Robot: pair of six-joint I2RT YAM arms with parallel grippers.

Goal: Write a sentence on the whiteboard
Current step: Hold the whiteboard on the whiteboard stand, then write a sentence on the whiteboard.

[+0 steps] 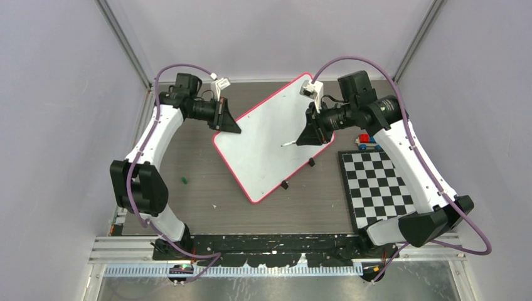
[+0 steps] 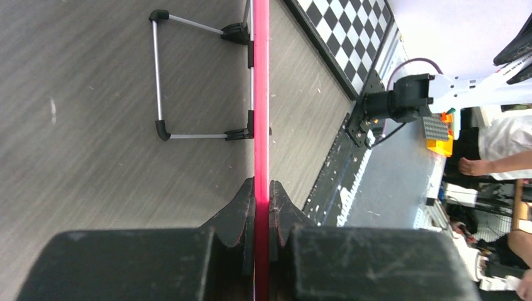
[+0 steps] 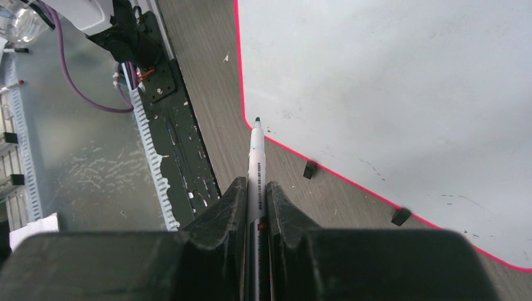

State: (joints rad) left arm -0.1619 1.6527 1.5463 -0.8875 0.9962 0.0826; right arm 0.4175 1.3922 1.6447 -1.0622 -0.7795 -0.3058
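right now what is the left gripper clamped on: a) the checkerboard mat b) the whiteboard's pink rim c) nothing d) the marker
b: the left gripper is shut on the pink edge of the whiteboard, while the marker sits in the right gripper.

The whiteboard [image 1: 263, 157] is a large flat white rectangle with rounded corners and a thin pink-red rim. It sits just left of the checkerboard mat [image 1: 376, 188], turned diagonally. One corner points away from the mat toward the far wall, and the opposite corner points at the near table edge. The long edge facing the mat carries two small black clips [image 1: 310, 162], and the nearer clip stands just off the mat's far-left corner. The long edge away from the mat is pinched between the closed fingers of the left gripper [image 2: 262, 185]. The face is plain white, with a few faint dark specks near the clip edge.
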